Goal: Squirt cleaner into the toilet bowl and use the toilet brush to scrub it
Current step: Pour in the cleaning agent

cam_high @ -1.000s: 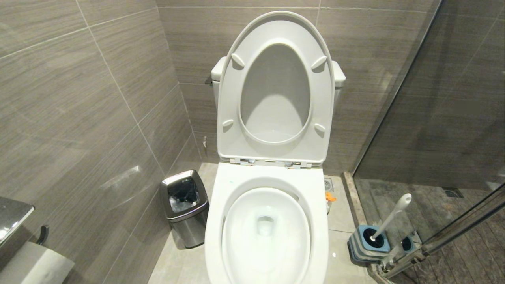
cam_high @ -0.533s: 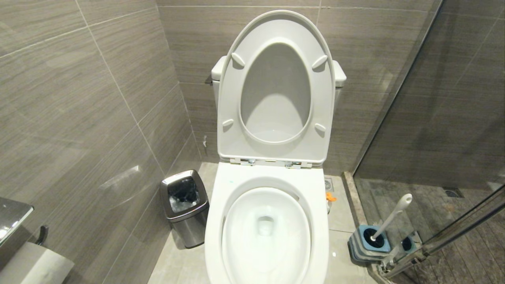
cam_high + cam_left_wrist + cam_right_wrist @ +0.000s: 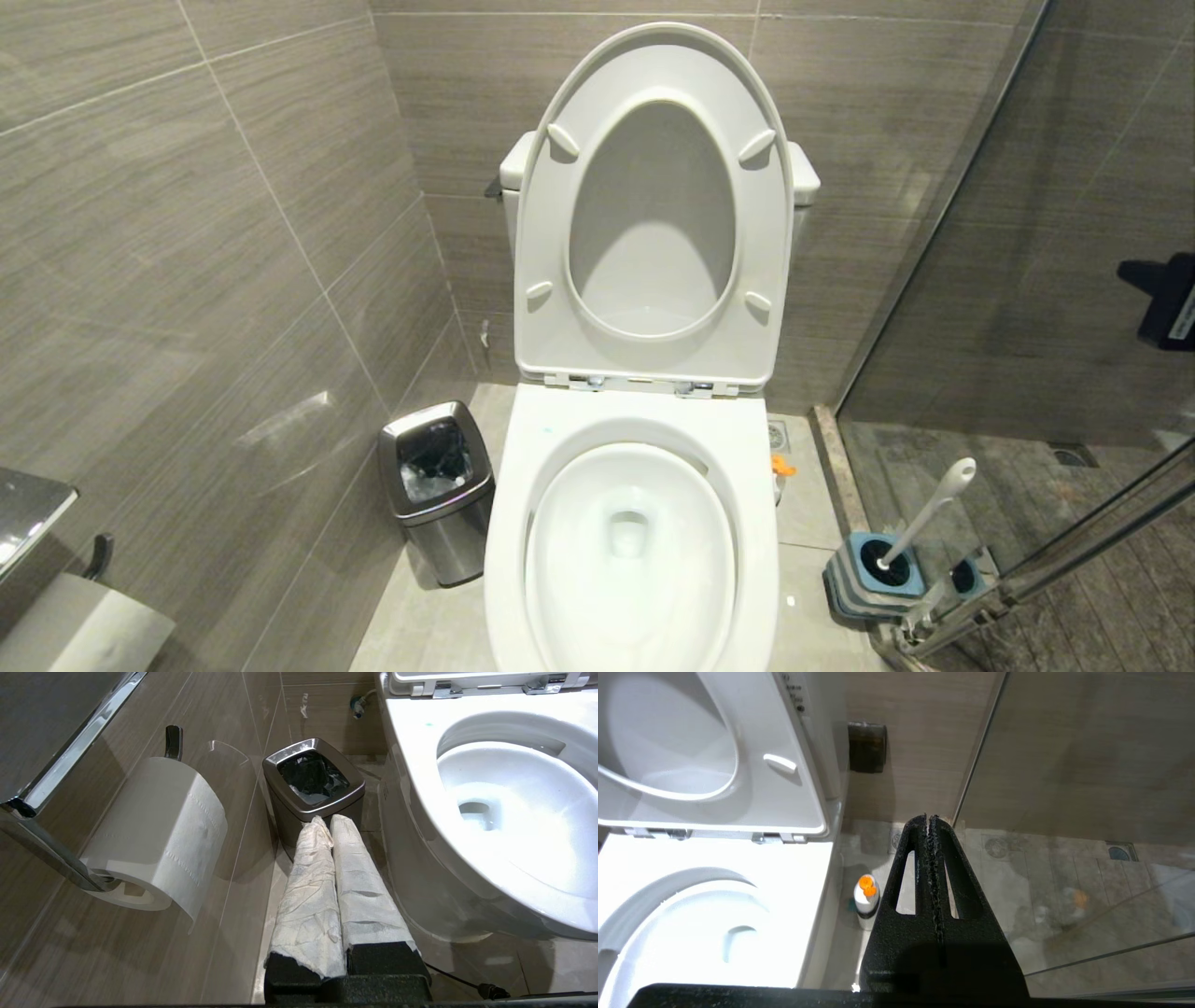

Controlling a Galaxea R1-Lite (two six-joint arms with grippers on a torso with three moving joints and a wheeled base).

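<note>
Far left, low on the tiled wall: toilet paper roll (image 3: 79, 625) on a chrome holder, also near the camera in the left wrist view. Left claw (image 3: 325, 822), fingers wrapped in white tissue and pressed together, empty, low beside the toilet with tips just in front of the steel bin (image 3: 439, 490); bin on the floor against the wall, black liner inside, just left of the toilet. Centre: toilet bowl (image 3: 630, 551), white and glossy, with clear water at the outlet and no blue liquid visible; seat and lid (image 3: 653, 205) raised upright against the tank. Right of the bowl, on the floor close to its base: small white bottle with orange cap (image 3: 866, 900), upright, seen from the right wrist view. Right claw (image 3: 930, 823), black fingers closed flat against each other, holding nothing, raised above the floor between toilet and glass shower screen (image 3: 1027, 233); dark part of that arm at the right edge of the head view. Far right, floor level: toilet brush (image 3: 924, 513), white handle leaning, head seated in the blue-grey holder (image 3: 864, 574) by the screen's bottom rail, well apart from both claws.
</note>
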